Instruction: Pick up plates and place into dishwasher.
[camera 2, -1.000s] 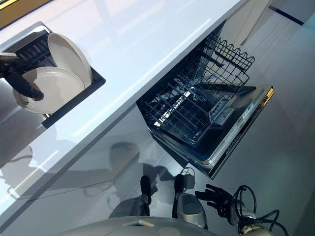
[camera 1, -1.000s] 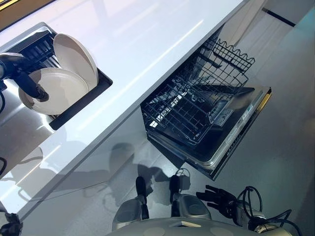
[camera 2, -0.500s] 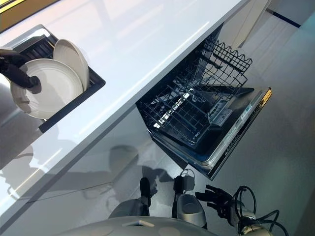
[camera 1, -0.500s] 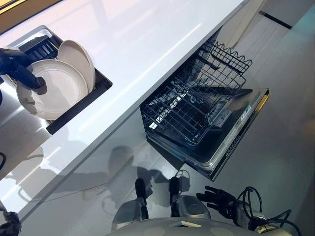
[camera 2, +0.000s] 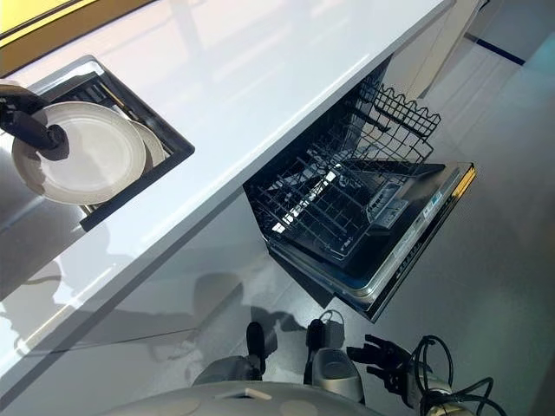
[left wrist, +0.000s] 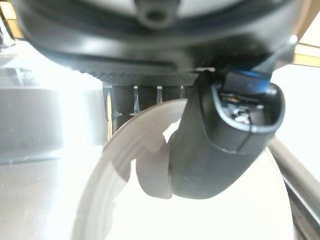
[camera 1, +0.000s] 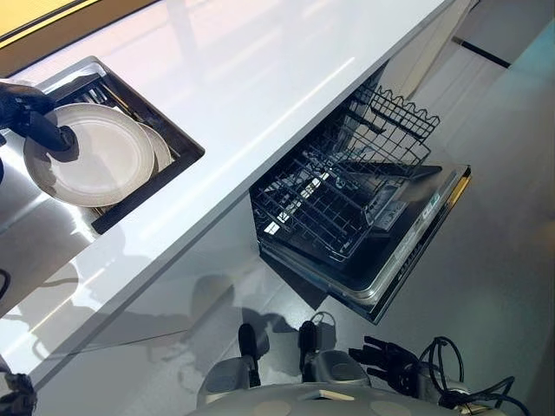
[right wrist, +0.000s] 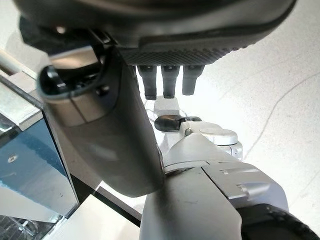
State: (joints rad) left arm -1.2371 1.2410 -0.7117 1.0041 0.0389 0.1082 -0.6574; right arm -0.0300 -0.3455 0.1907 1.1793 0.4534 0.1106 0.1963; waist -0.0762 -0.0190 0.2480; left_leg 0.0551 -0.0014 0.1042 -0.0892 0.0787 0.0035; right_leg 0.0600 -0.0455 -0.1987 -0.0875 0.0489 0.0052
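Left robot hand [camera 1: 35,121] is closed on the near rim of the top plate [camera 1: 95,165], thumb pressed on the upper face; the left wrist view shows the thumb [left wrist: 220,145] lying on the plate face, fingers hidden beneath it. The plate is tilted up toward the camera above the dark sink rack [camera 1: 178,139] set into the white tabletop [camera 1: 260,78]. A second plate [camera 1: 159,147] sits just behind it in the rack, mostly covered, only its edge peeking out.

Step in hand, as I judge it: lifting the first plate clear of the rack. To do it well, hold the pinch firm at the rim, raise the plate until its lower edge clears the rack wall and the second plate, then swing it across the tabletop edge and down toward the dishwasher rack [camera 1: 338,199]. Grip is at one edge only, so the plate could pivot or slip; move slowly and avoid knocking the tabletop lip.

The dishwasher door [camera 1: 408,243] is folded down, and the lower rack is pulled out over it and looks empty, so no plates are loaded yet.

Pose: left arm reaches in from the far left with the hand at the plate's left rim. Right robot hand [camera 2: 381,360] hangs low near the floor, fingers loosely spread, holding nothing, well apart from the dishwasher.
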